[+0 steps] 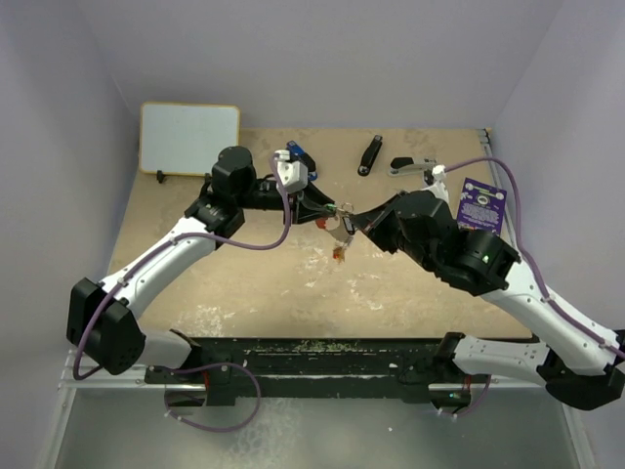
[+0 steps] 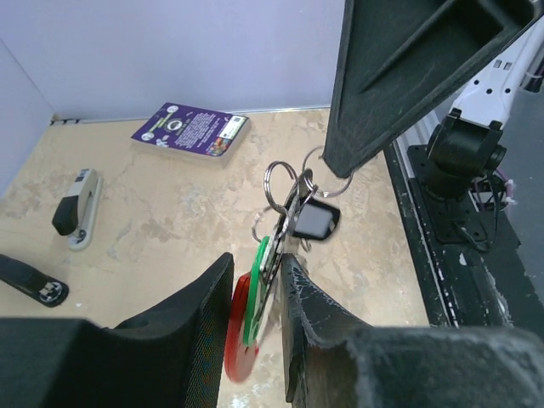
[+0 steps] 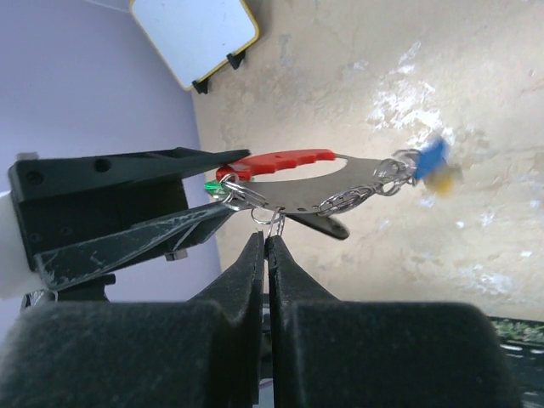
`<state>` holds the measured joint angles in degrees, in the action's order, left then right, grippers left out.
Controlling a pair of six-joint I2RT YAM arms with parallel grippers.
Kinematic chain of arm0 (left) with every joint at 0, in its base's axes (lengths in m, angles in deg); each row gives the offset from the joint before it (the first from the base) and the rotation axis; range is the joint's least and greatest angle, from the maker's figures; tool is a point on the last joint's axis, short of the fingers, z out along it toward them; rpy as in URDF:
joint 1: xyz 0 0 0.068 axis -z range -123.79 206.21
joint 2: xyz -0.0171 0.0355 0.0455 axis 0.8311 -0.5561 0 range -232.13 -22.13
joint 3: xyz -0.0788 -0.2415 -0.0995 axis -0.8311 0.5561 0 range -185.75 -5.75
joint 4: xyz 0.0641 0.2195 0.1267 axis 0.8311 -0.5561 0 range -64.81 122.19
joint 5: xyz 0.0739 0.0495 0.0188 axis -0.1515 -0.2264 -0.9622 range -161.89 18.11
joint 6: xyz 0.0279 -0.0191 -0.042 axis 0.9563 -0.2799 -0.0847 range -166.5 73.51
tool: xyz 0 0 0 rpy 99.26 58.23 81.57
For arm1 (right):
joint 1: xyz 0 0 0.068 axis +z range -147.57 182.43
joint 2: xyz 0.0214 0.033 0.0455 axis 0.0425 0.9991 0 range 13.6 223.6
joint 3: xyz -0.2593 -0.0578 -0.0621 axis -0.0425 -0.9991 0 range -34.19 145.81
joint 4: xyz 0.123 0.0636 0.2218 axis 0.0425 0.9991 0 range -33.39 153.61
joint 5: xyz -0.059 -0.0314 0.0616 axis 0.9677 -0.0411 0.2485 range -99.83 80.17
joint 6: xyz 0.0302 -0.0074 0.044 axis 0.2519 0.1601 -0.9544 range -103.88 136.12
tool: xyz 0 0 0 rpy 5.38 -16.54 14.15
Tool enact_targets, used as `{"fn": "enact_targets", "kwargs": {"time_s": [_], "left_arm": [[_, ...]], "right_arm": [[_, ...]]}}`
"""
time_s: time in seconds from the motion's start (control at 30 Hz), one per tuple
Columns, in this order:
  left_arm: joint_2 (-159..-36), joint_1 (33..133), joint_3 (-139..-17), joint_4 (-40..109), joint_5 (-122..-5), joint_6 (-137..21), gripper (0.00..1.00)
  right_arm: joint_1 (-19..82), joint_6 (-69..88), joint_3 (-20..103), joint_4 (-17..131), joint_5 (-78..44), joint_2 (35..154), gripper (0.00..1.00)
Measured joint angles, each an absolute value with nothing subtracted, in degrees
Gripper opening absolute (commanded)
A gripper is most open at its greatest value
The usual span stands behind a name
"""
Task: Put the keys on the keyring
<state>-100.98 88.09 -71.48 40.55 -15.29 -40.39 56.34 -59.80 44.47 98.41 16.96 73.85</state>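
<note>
From above, the left gripper (image 1: 322, 209) and right gripper (image 1: 355, 221) met over the middle of the beige table (image 1: 254, 283). The thin silver keyring with a red oval plastic fob (image 1: 338, 244) hung between them.

At the left wrist, its 2 fingers stood almost together, the fob and a green tag (image 2: 262, 274) loose between them. A black-headed key (image 2: 314, 221) dangled beyond.

At the right wrist, the jaws were pressed together on 1 small ring of the keyring. Blurred blue and yellow keys (image 3: 433, 163) hung at the chain's right end.
</note>
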Motion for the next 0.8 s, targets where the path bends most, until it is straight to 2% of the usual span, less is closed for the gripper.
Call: {"fn": "enact_targets", "kwargs": {"time_s": [0.43,0.8], "left_arm": [[-96.04,87.35,-71.48,41.21,-14.59,-34.64,0.31],[-95.63,87.81,-69.89,41.27,-9.45,-33.35,0.31]], "right_arm": [[53.26,-80.82,27.55,81.86,11.43,66.31,0.00],[52.61,-89.35,23.42,74.08,10.12,67.62,0.00]]}}
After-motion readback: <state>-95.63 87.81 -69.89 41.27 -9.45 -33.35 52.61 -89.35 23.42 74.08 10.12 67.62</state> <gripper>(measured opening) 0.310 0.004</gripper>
